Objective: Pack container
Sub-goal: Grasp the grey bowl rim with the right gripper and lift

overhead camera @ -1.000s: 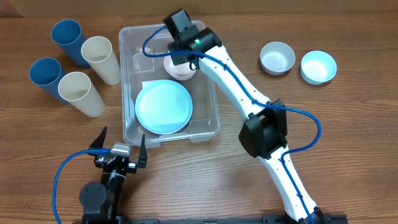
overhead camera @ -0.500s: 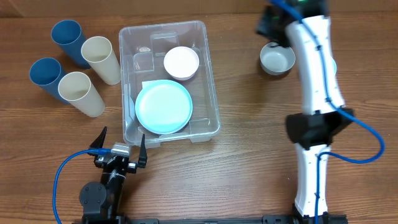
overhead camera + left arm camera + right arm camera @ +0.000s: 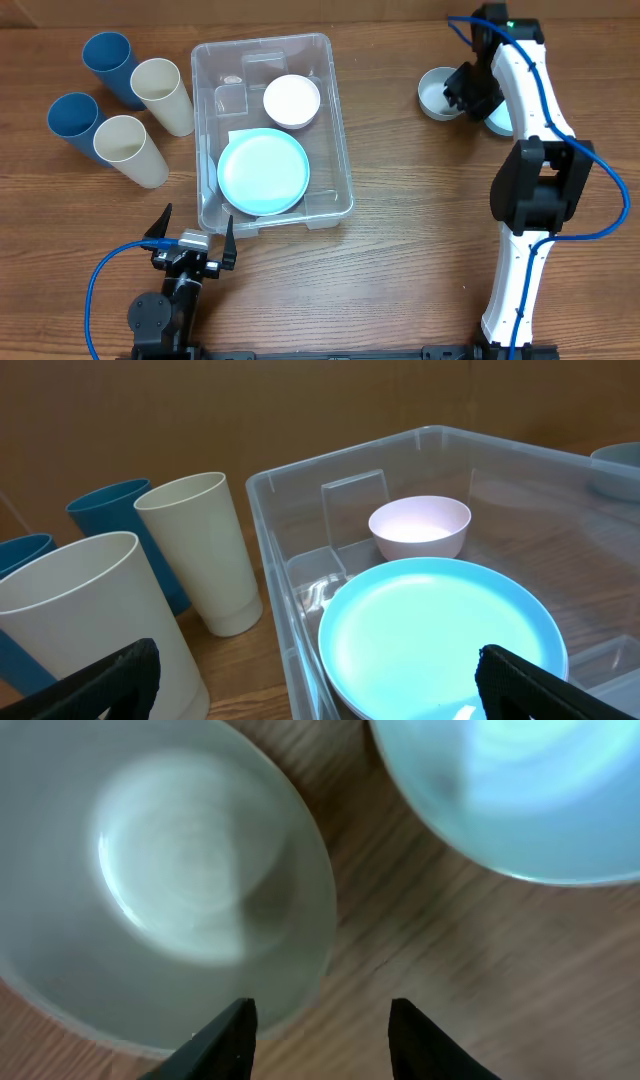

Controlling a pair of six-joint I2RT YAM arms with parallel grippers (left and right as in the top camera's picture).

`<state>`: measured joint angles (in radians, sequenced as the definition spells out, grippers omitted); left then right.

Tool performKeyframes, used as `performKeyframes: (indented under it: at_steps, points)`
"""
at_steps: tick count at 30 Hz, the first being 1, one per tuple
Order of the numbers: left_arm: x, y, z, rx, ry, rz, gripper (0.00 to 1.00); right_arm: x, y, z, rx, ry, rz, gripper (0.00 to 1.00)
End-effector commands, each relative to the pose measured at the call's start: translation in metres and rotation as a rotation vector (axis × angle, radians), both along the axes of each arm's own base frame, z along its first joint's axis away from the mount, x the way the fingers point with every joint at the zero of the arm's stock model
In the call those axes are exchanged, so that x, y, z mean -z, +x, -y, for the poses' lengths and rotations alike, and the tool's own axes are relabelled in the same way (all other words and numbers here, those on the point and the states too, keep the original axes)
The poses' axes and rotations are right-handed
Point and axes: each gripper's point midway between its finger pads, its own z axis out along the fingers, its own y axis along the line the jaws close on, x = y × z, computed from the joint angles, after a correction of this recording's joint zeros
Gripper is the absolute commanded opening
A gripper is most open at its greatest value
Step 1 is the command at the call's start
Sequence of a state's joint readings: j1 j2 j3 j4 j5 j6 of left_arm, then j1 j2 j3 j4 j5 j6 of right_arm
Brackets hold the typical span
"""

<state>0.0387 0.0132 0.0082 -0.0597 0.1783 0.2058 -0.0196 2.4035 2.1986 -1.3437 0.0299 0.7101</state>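
Note:
The clear plastic container (image 3: 335,150) sits at centre left and holds a light blue plate (image 3: 263,172) and a white bowl (image 3: 291,100); it also shows in the left wrist view (image 3: 290,560). My right gripper (image 3: 470,92) is open, low over the table at the right rim of a grey-white bowl (image 3: 438,92), with a light blue bowl (image 3: 500,122) just beyond. In the right wrist view the open fingers (image 3: 320,1020) straddle the rim of the grey-white bowl (image 3: 160,880), next to the blue bowl (image 3: 520,790). My left gripper (image 3: 192,240) is open and empty near the front edge.
Two blue cups (image 3: 107,62) (image 3: 72,118) and two cream cups (image 3: 162,92) (image 3: 128,148) stand left of the container. The right arm (image 3: 535,180) runs along the table's right side.
My right gripper left the white bowl in the container, swung right and came down at the grey-white bowl's rim. The left arm has not moved.

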Motion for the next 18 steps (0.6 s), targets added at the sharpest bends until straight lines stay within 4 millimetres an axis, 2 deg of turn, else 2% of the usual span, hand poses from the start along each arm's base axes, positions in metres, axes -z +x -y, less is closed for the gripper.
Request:
performKeyframes:
  at_steps: [1,3,4,5,6,8,10,13,14,15,17,18]
  points:
    - [0.000,0.000,0.001,0.003,0.000,0.006,1.00,0.017,-0.008,-0.002,0.006,0.004,-0.016,0.43]
    - [0.000,0.000,0.001,0.003,0.000,0.006,1.00,0.026,-0.008,-0.003,0.005,0.011,-0.017,0.27]
    - [0.000,0.000,0.001,0.003,0.000,0.006,1.00,0.027,-0.008,-0.003,0.005,0.011,-0.015,0.21]
    - [0.000,0.000,0.001,0.003,0.000,0.006,1.00,0.027,-0.007,-0.003,0.005,0.011,-0.012,0.09]
    - [0.000,0.000,0.001,0.003,0.000,0.006,1.00,0.026,-0.007,-0.003,0.005,0.011,-0.010,0.04]
    - [0.000,0.000,0.001,0.003,0.000,0.006,1.00,0.022,-0.004,-0.003,-0.007,0.009,-0.002,0.04]
    - [0.000,0.000,0.001,0.003,0.000,0.006,1.00,0.007,0.001,-0.003,-0.024,0.008,0.018,0.04]
    - [0.000,0.000,0.001,0.003,0.000,0.006,1.00,-0.039,0.014,-0.010,-0.092,-0.008,0.108,0.04]
    - [0.000,0.000,0.001,0.003,0.000,0.006,1.00,-0.061,0.020,-0.016,-0.123,-0.013,0.154,0.04]
    - [0.000,0.000,0.001,0.003,0.000,0.006,1.00,-0.088,0.025,-0.026,-0.168,-0.018,0.216,0.04]
    - [0.000,0.000,0.001,0.003,0.000,0.006,1.00,-0.125,0.029,-0.048,-0.255,-0.027,0.301,0.04]
    - [0.000,0.000,0.001,0.003,0.000,0.006,1.00,-0.152,0.030,-0.071,-0.341,-0.036,0.369,0.04]
